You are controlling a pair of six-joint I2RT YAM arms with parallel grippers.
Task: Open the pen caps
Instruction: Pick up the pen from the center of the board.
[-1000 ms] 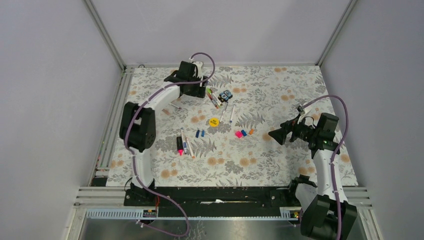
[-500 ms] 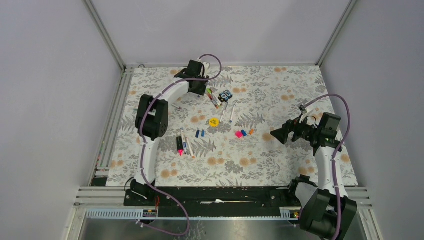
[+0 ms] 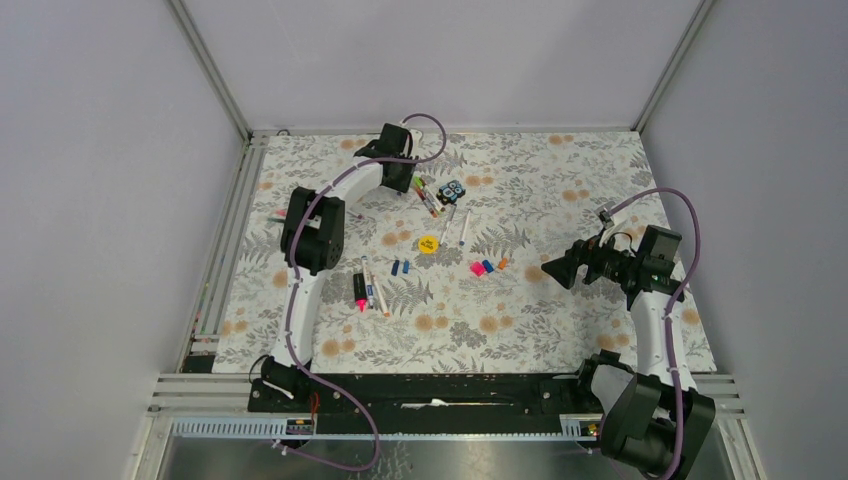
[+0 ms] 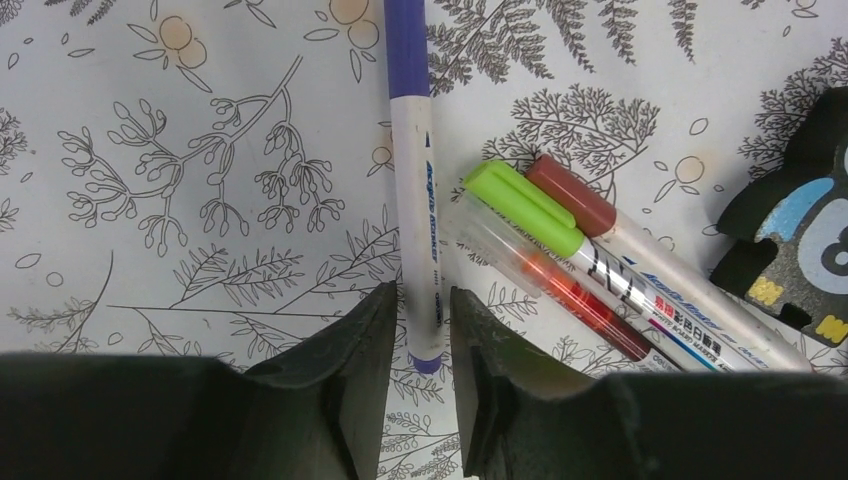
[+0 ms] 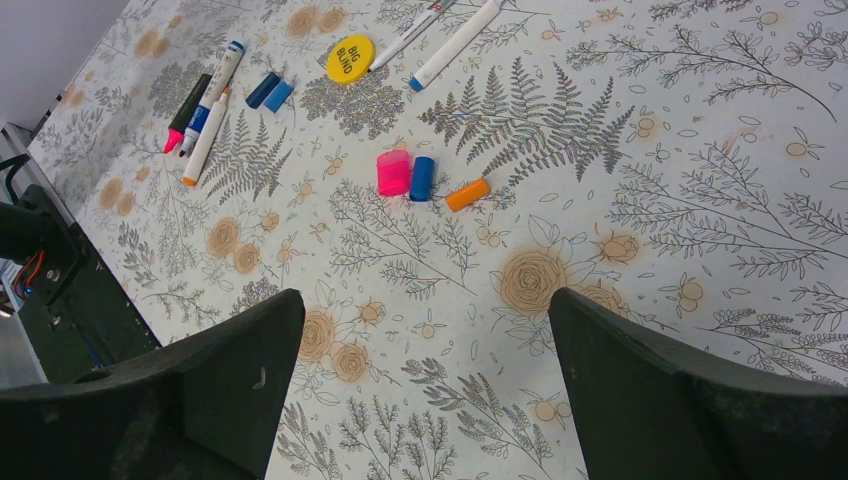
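Pens are bunched at the table's far centre, with more lying nearer, by the yellow disc. Loose caps in pink, blue and orange are scattered mid-table, so some pens are judged already opened.

The L gripper is set low over the purple pen, jaws narrowed to approx. barrel width and placed either side of the pen's near end. That end is prob. chosen so the purple cap at the far end is left free to be pulled. Whether the pads actually press the barrel can't be told. The pen appears flat on the table.

The R gripper is held wide open, nothing in it, over the table's right part and well apart from the bunch. It is judged to be parked until the pen is lifted and its cap end can be offered.

The purple pen is seen as a thin white barrel w/ purple print, a long purple cap and a small purple plug at the near end. Just beside it on the right, a green-capped pen, a brown-capped pen and a clear-barrelled red one are fanned out. A black block lies beyond them. The close spacing could let the neighbours be nudged during a lift.
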